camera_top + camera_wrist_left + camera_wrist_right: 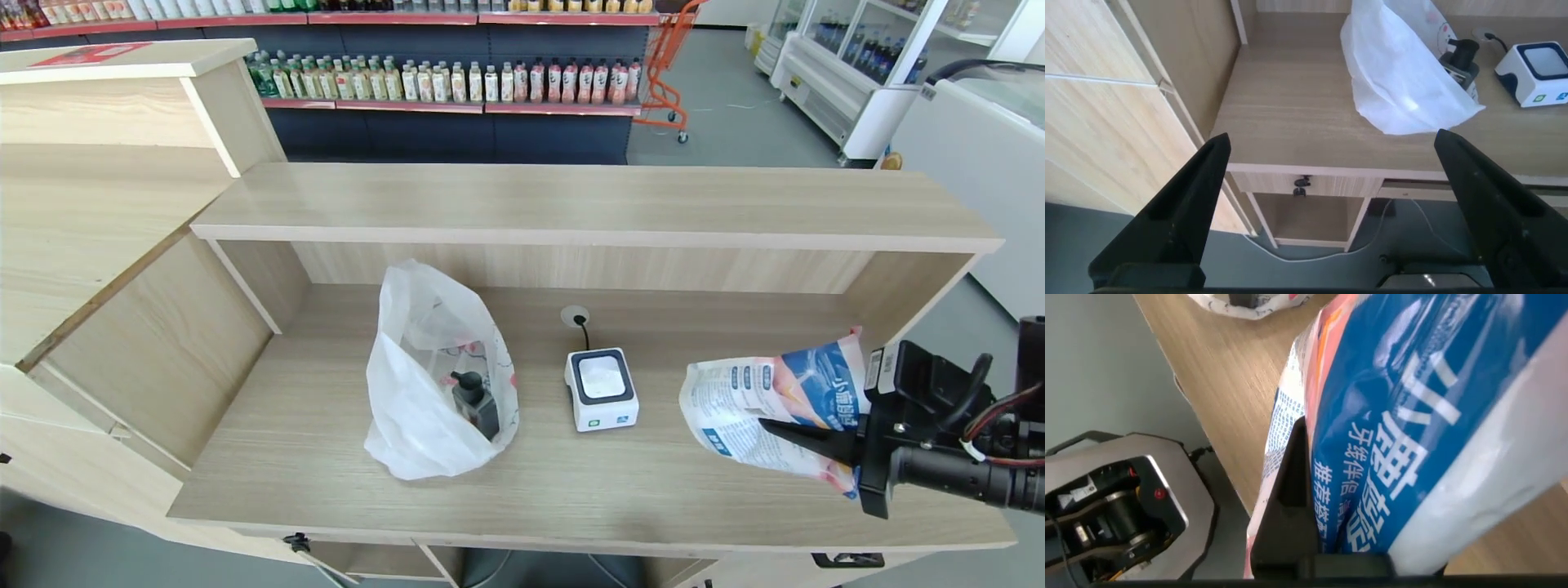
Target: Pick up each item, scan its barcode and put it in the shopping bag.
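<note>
One soft pouch, blue and white, is clamped in our right pincer above the right end of the desk, clear of its surface as far as we can tell. We judge it a film bag of dental floss picks: slick-skinned and probably fairly light and dry, and it sticks out from where it is pinched without sagging. The hold sits toward one end of the pack, with a dark finger pressed flat against the printed face. That seems the right place to us, since a sealed end gives firmer purchase than the bulging belly, which could squirm out. A hard squeeze might burst a seam, we think.

The scanner stands at mid-desk, well apart from the pouch. The white shopping bag slumps just beyond it toward the left end, with a dark pump bottle inside. We cannot tell which face carries the barcode. Our left pincer has its fingers spread wide on nothing, off the desk's front edge near the left corner.
</note>
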You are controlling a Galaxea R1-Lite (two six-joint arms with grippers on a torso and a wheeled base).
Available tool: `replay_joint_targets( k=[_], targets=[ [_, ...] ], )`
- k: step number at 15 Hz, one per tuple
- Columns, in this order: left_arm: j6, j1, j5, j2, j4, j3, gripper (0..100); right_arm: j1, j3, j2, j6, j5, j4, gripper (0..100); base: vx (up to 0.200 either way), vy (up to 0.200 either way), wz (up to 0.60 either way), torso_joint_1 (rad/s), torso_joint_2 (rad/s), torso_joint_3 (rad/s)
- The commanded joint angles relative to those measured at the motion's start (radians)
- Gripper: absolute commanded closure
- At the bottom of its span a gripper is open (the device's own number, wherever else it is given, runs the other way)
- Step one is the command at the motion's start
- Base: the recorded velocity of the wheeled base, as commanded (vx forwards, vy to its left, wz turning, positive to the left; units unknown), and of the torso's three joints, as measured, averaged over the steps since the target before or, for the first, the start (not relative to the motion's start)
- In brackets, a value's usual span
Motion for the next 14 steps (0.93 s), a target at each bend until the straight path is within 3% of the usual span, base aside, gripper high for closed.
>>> replay_joint_targets(
  k=[1, 5, 9, 14],
  targets=[
    [-0.001, 0.000, 0.000, 0.000, 0.000, 0.000, 0, 0.004, -0.012, 0.038, 0.002, 0.008, -0.010, 100, 0.200, 0.000, 0.00, 0.022, 0.00, -0.002],
    [-0.010, 0.000, 0.002, 0.000, 0.000, 0.000, 0, 0.004, -0.017, 0.078, -0.033, 0.011, -0.016, 100, 0.000, 0.000, 0.00, 0.000, 0.00, 0.000],
    [-0.010, -0.002, 0.002, 0.000, 0.000, 0.000, 0, 0.004, -0.015, 0.138, -0.227, 0.014, -0.021, 100, 0.000, 0.000, 0.00, 0.000, 0.00, 0.000],
    [-0.010, 0.000, 0.002, 0.000, 0.000, 0.000, 0, 0.027, -0.003, 0.269, -0.320, 0.018, -0.254, 100, 0.000, 0.000, 0.00, 0.000, 0.00, 0.000]
  ],
)
